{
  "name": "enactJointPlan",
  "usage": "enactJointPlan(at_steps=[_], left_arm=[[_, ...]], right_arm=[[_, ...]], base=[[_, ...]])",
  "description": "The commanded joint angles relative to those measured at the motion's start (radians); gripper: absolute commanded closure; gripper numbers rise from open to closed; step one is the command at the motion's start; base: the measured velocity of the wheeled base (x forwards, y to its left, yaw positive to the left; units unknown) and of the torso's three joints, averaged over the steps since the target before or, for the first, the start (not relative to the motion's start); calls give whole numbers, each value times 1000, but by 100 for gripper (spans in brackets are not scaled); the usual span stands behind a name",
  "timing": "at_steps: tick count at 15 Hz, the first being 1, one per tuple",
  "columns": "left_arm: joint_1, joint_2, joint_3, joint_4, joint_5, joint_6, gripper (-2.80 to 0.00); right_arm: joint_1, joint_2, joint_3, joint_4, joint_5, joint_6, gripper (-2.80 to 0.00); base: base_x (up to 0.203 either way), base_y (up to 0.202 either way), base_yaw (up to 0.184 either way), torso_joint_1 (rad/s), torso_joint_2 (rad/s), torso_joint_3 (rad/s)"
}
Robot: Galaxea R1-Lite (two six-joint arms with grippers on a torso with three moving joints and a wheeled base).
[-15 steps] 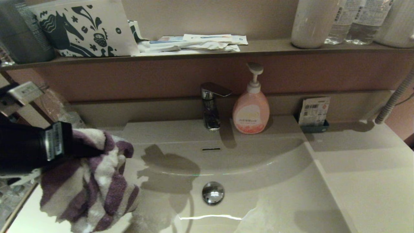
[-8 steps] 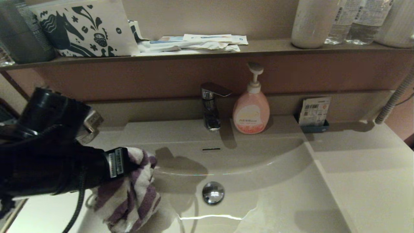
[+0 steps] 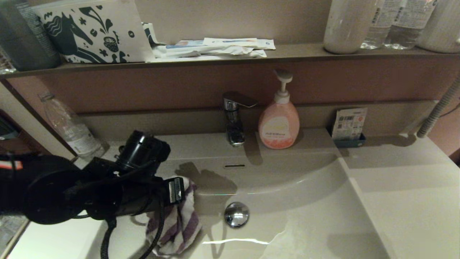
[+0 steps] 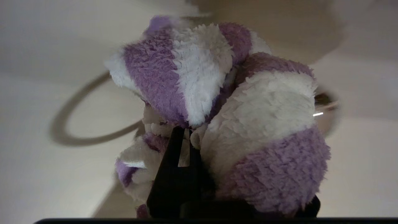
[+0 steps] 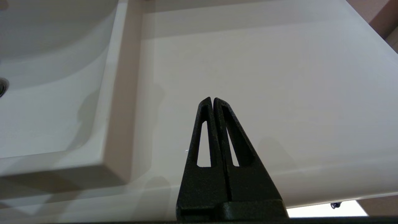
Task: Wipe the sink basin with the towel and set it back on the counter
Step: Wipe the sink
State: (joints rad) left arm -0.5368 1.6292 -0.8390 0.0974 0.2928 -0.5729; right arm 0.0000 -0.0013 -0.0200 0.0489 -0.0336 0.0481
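Observation:
The purple and white striped towel (image 3: 178, 226) hangs bunched in the left half of the off-white sink basin (image 3: 305, 201), just left of the chrome drain plug (image 3: 236, 214). My left gripper (image 3: 185, 192) is shut on the towel's upper folds and reaches into the basin from the left. In the left wrist view the towel (image 4: 248, 118) fills the middle; one black finger (image 4: 178, 161) shows and the other is hidden by cloth. My right gripper (image 5: 212, 100) is shut and empty, low over the counter (image 5: 264, 71) to the right of the basin. It is out of the head view.
A chrome faucet (image 3: 234, 118) and a pink soap pump bottle (image 3: 279, 124) stand behind the basin. A clear plastic bottle (image 3: 70, 126) is at the back left, a small card holder (image 3: 348, 126) at the back right. The brown shelf (image 3: 294, 52) carries a horse-print pouch (image 3: 93, 32) and bottles.
My left arm has swung right and down from over the left counter into the basin, carrying the towel toward the drain plug. The clear bottle behind it is uncovered.

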Motion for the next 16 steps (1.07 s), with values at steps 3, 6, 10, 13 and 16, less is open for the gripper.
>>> enactJointPlan(at_steps=[3,6,10,13,16], left_arm=[[2,140,166,-268,18,54,0],[1,280,189,-471,93,131,0],[-39,365,155,-579,158,192,0],[-107,362,119,-552,180,145,0],[-187,363,39,-439,181,41,0]], right_arm=[[0,1,-1,0,0,1,0],[0,1,0,0,0,0,0],[0,1,0,1,0,0,0],[0,1,0,0,0,0,0],[0,1,-1,0,0,0,0]], base=[[0,0,0,0,0,0],[0,0,0,0,0,0],[0,0,0,0,0,0],[0,0,0,0,0,0],[0,0,0,0,0,0]])
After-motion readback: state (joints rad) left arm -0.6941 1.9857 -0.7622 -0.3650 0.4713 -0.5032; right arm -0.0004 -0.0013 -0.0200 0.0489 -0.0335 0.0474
